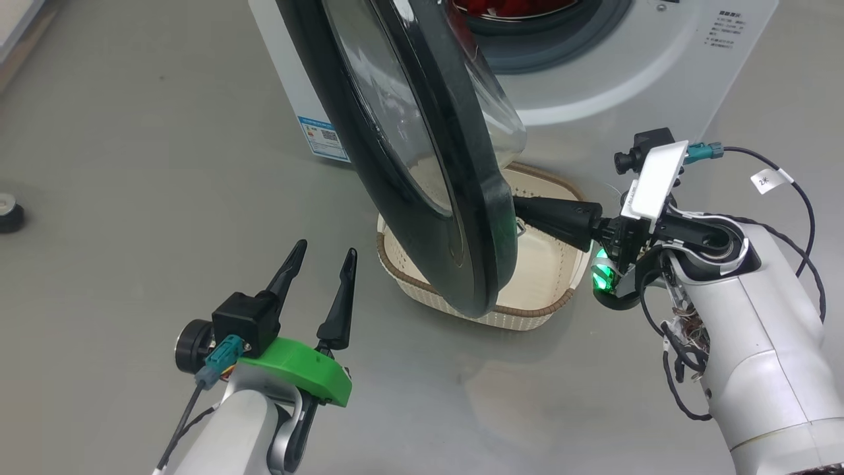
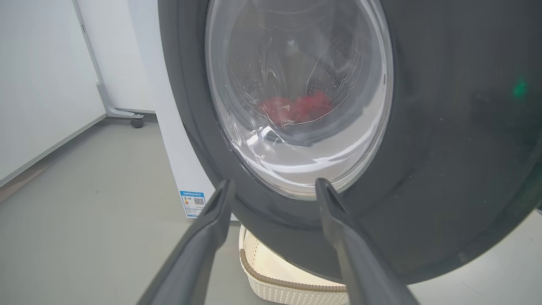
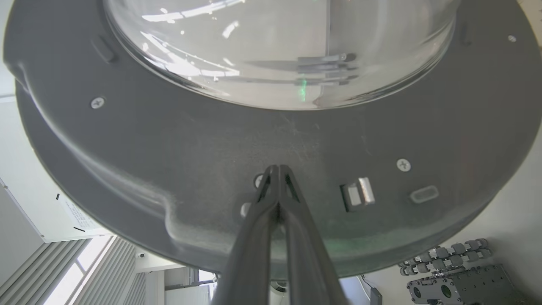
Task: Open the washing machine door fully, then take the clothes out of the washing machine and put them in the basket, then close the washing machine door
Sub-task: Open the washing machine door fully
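The washing machine (image 1: 593, 86) carries a small blue label (image 1: 323, 138) with a square code low on its side, and a block of fine print (image 1: 722, 33) on its front. Neither can be read. A white tag (image 1: 768, 179) on the right arm's cable bears a handwritten mark too small to make out.

The washing machine door (image 1: 422, 165) stands part open, edge-on to the head view, between the two arms. It hangs over the near-left part of the basket (image 1: 527, 310), which sits on the floor (image 1: 132, 132) just before the machine's front. The clothes (image 1: 508, 6) lie red inside the drum.

The left claw (image 1: 328, 247) is released and holds nothing, near the door's outer face but apart from it. The right claw (image 3: 278, 169) is clenched on nothing, its tips against the door's inner face beside the metal latch (image 3: 358, 195).

A dark round object (image 1: 8, 212) lies at the floor's left edge.
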Tool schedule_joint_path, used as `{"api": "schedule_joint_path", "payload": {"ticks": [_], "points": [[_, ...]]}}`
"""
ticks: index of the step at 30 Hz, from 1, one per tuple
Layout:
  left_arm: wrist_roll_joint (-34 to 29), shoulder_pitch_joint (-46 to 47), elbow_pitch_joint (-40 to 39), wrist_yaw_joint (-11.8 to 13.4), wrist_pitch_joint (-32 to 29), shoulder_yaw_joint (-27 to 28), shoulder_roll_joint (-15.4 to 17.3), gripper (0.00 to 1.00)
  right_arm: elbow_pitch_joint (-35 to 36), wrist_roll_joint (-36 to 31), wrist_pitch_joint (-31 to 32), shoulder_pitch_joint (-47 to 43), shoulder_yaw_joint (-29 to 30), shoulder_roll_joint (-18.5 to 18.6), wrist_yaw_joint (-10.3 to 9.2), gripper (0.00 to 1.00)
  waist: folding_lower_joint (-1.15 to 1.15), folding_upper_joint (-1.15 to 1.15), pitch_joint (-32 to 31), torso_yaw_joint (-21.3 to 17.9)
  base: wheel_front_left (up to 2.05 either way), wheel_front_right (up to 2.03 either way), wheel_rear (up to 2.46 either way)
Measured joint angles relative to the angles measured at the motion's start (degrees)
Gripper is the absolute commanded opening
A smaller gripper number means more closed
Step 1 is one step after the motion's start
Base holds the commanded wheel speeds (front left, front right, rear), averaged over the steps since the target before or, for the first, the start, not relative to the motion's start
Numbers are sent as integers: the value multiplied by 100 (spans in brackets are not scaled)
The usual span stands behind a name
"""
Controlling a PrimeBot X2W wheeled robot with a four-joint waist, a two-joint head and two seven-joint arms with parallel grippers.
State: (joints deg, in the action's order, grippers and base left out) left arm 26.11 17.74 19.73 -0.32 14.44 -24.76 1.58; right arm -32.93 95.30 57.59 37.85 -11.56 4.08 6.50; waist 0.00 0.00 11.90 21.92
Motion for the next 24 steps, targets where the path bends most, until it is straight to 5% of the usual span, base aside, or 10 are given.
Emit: {"api": "schedule_joint_path", "payload": {"ticks": [24], "points": [[1, -142, 2, -29, 0, -40, 8, 100, 392, 582, -535, -572, -877, -16, 16, 0, 0, 0, -259, 577, 0, 0, 0]]}}
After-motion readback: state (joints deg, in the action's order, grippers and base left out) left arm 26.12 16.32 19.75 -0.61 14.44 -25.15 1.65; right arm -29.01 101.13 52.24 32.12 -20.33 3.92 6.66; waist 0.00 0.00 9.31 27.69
